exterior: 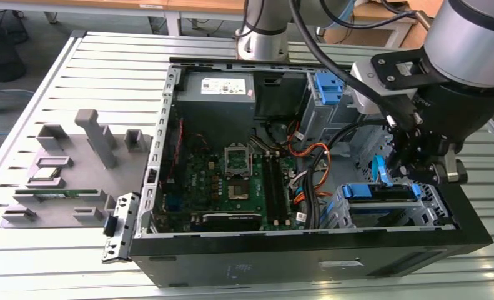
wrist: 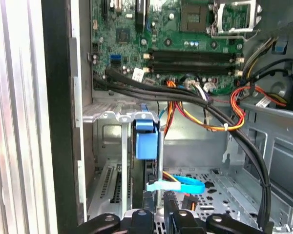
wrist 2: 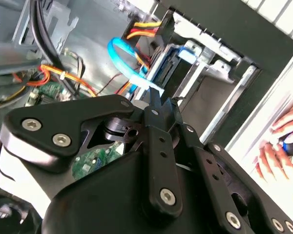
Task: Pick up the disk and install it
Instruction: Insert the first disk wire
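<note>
Grey slatted counter [exterior: 105,56] carries, at the exterior view's left, a grey moulded tray [exterior: 64,156] with small parts in it. Beside it lies an open black computer case [exterior: 313,265], its green motherboard [exterior: 230,181] showing. Further toward the exterior view's right, the disk [exterior: 380,190] sits in the metal drive cage [exterior: 434,209] at the case's front corner. Its blue rail [wrist: 146,141] shows edge-on in the first wrist view. The pincer [exterior: 415,175] hangs just above the disk, slightly to the exterior view's right of it. A light-blue cable loop [exterior: 378,170] rises close beside them. The pincer [wrist 2: 154,97] is partly open; whether it is touching the disk, I cannot tell. In the second wrist view, a person's hand [wrist 2: 283,148] rests beyond the case.
</note>
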`<state>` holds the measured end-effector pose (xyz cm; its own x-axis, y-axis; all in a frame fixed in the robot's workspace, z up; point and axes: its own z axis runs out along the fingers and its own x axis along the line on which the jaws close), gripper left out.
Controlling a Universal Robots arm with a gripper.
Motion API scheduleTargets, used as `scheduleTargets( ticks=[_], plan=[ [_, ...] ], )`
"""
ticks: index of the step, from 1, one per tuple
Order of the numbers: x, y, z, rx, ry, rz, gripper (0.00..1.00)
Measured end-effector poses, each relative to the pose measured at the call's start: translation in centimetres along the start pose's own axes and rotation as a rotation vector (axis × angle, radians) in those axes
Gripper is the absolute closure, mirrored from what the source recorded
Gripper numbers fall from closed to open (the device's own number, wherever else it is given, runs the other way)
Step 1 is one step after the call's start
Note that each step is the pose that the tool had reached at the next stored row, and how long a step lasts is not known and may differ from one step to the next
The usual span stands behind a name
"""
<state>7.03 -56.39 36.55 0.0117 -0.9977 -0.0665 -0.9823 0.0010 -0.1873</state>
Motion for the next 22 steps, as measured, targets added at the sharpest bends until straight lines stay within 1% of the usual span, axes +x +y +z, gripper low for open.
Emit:
scheduleTargets(
  ticks=[12, 13, 14, 19, 22],
  plan=[
    [0.02, -0.21, 0.23, -0.2171, 0.0001, 0.015, 0.76],
    [0.02, -0.21, 0.24, -0.2331, 0.0002, 0.016, 0.76],
    [0.01, -0.21, 0.24, -0.2352, 0.0002, 0.016, 0.76],
    [0.02, -0.23, 0.25, -0.2354, 0.0000, 0.016, 0.76],
    [0.03, -0.52, 0.30, -0.2354, 0.0001, 0.016, 0.76]
  ],
)
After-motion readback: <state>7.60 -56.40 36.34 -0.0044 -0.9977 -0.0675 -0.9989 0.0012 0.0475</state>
